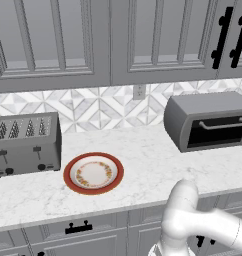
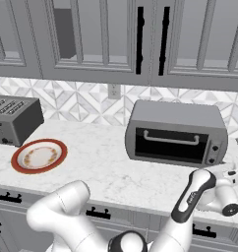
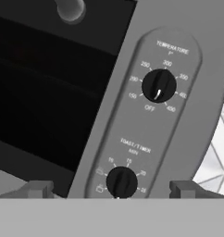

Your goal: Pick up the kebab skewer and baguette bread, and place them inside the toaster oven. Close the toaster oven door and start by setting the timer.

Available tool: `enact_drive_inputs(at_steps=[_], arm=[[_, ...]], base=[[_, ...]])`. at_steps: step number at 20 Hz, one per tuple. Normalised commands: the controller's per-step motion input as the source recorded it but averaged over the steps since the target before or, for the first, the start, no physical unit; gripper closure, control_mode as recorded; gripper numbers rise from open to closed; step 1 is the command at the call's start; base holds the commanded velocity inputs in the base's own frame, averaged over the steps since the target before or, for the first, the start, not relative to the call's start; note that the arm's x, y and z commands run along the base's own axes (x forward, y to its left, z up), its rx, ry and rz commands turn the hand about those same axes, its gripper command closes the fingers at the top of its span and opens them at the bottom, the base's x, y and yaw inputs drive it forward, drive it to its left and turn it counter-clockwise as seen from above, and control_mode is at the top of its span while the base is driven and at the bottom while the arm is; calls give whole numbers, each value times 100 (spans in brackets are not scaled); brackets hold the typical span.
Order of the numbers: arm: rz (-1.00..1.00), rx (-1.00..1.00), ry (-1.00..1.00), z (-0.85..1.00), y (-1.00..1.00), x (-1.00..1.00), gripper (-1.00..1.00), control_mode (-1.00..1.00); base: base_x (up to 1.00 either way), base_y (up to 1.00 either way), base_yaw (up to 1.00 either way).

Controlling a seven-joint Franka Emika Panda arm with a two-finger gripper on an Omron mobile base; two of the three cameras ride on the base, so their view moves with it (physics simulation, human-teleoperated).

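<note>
Right under your open pincer (image 3: 112, 189), jaws wide and empty, sits the timer knob (image 3: 121, 182) on the toaster oven (image 2: 176, 133), below the temperature dial (image 3: 158, 85). You're about to grip a small, stiff, smooth round knob; it looks slippery, so pinch it squarely across its rim. The door (image 2: 170, 143) looks shut.
</note>
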Motion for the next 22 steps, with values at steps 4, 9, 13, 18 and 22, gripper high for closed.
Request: enact_drive_inputs(at_steps=[4,9,13,18,22], arm=[[-3,5,-7,1,6,2,-100,-100],[-4,4,-1,0,0,12,-100,-100],[-3,3,0,0,-1,18,-100,-100],[-3,1,0,0,-12,9,-100,-100],[-2,1,0,0,-8,1,-100,-100]], base=[[0,0,0],[0,0,0],[0,0,0],[0,0,0],[0,0,0]])
